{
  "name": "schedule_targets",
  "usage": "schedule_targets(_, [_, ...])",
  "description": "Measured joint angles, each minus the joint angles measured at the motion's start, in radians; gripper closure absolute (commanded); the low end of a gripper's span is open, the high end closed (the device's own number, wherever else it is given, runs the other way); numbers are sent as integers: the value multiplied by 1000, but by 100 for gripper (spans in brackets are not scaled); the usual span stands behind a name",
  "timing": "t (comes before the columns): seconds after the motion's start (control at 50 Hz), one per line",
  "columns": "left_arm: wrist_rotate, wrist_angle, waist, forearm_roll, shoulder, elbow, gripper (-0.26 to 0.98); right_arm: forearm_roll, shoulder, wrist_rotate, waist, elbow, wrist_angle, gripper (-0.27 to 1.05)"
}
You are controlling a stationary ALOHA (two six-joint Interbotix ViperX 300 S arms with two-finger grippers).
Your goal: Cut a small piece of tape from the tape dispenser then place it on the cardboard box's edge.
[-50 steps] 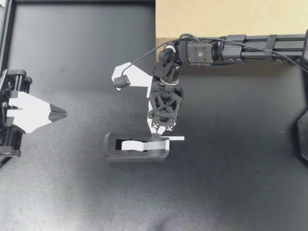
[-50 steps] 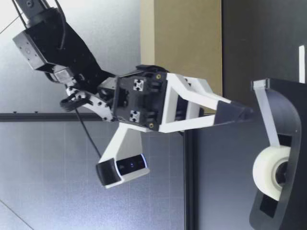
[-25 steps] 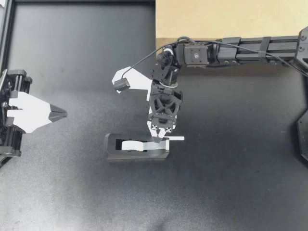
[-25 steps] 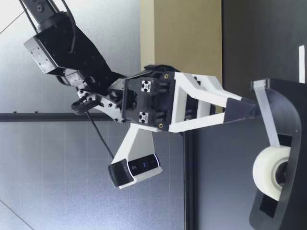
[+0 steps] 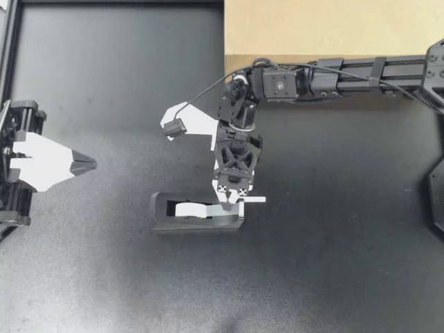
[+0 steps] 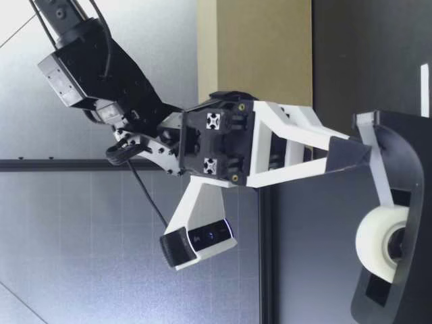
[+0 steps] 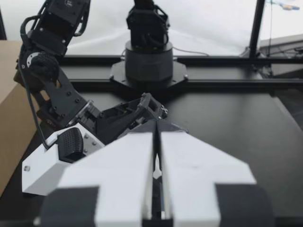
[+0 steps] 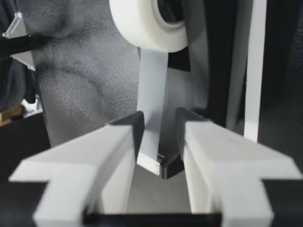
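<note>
Top view, entry 1: tape dispenser (image 5: 166,220), flat on the black table (image 5: 347,277) near its middle, with the tape roll (image 5: 187,209) in its well. Its cutter end sits under my right pincer (image 5: 231,200).

Entry 2: my right pincer, tips down at that cutter end. In the right wrist view its 2 fingers (image 8: 128,137) stand narrowly spread. The tape strip (image 8: 152,94) runs from the roll to the cutter between them. 1 finger is close against the strip's edge and a gap shows at the other, so nothing is pinched yet.

Handling note, my judgement:
- Close squarely on both faces of the strip just short of the cutter.
- Draw out a short length, then pull down across the blade.
- An off-centre grip may let the tape slip or cling to 1 finger.
- The dispenser is unheld and may drag along.

Surroundings:
- My left pincer (image 5: 87,164) is pressed together, empty, at the table's left side, well apart.
- A white strip (image 5: 254,200) lies just beside the cutter end. I cannot tell what it is.
- The cardboard box (image 5: 312,28) is at the far edge, behind my right arm. The way to it looks open.
</note>
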Motion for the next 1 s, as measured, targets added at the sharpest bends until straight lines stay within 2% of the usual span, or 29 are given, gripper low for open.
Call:
schedule_targets(0.32, [-3,0,0,0,0,8,84,-5,0,28,11,-2,0,77])
schedule_targets(0.44, [-3,0,-2,0,0,8,85,-12,-3,37,12,0,-8,84])
schedule_targets(0.82, [-3,0,-2,0,0,8,85,-14,-51,55,15,-5,-18,85])
schedule_targets(1.0, [-3,0,-2,0,0,8,85,-15,-67,51,14,40,-20,85])
